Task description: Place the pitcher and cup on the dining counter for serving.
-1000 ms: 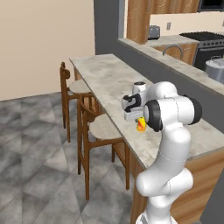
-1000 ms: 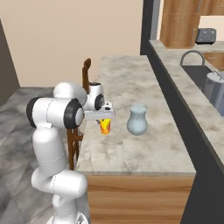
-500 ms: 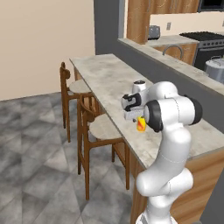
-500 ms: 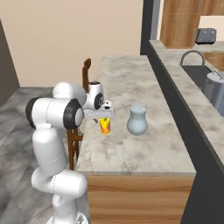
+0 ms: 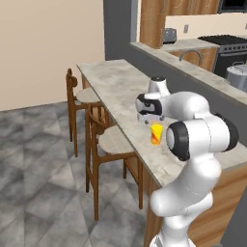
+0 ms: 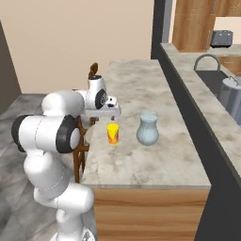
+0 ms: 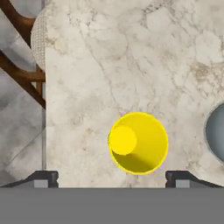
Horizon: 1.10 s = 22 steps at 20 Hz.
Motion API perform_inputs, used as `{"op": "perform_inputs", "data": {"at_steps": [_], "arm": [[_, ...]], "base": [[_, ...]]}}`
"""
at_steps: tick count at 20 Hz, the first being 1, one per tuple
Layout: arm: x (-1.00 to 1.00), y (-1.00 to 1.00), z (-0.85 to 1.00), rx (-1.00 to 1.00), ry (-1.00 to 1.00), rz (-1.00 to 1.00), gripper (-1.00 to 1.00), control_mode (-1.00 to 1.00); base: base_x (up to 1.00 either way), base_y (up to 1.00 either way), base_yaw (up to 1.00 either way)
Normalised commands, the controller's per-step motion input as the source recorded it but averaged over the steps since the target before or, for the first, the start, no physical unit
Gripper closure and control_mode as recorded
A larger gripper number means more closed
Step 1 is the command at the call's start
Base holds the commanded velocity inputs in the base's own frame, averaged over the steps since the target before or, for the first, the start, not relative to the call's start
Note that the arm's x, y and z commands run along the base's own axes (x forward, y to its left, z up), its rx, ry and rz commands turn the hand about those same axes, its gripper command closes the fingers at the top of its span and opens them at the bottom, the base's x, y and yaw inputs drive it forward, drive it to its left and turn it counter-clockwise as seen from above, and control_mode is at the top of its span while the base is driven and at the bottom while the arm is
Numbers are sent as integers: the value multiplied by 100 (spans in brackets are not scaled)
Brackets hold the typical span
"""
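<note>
Two things of the task stand upright on the dining counter [image 6: 141, 89]: the cup [image 6: 112, 134] and the pitcher [image 6: 148, 128]. In the right base view the cup is left of the pitcher, near it but apart, with bare stone between them. Both are on the nearer half of the counter, the cup closer to its left edge.

The gripper [image 7: 111, 178] hangs right above the cup and looks straight down into it. In the hand view its jaws stand wide, one finger tip at each side of the yellow rim, and they do not touch it; nothing is held. The rim of the pitcher shows at the right edge of that view.

Beside the left edge of the counter stand two wooden stools [image 5: 103, 144], the nearer one just left of the cup's place, below the counter top. Far behind the counter, across a dark raised wall, there is a worktop with a curved faucet [image 6: 206, 60], a metal pot [image 6: 231, 94] and a toaster [image 6: 221, 37]. On the counter itself, nothing stands between the cup and the pitcher or around the gripper.
</note>
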Motion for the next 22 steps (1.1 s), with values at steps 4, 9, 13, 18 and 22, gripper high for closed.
{"op": "perform_inputs", "data": {"at_steps": [4, 9, 13, 18, 22], "arm": [[-89, 9, 81, 0, -34, -4, -100, -100], [-100, 1, 61, 0, -42, -2, -100, -100], [-100, 0, 52, 0, -48, 0, -100, -100], [-100, 0, 47, 0, -46, 0, -100, -100], [-100, 0, 49, 0, -45, 0, -100, -100]], "base": [[0, 0, 0], [0, 0, 0], [0, 0, 0], [0, 0, 0], [0, 0, 0]]}}
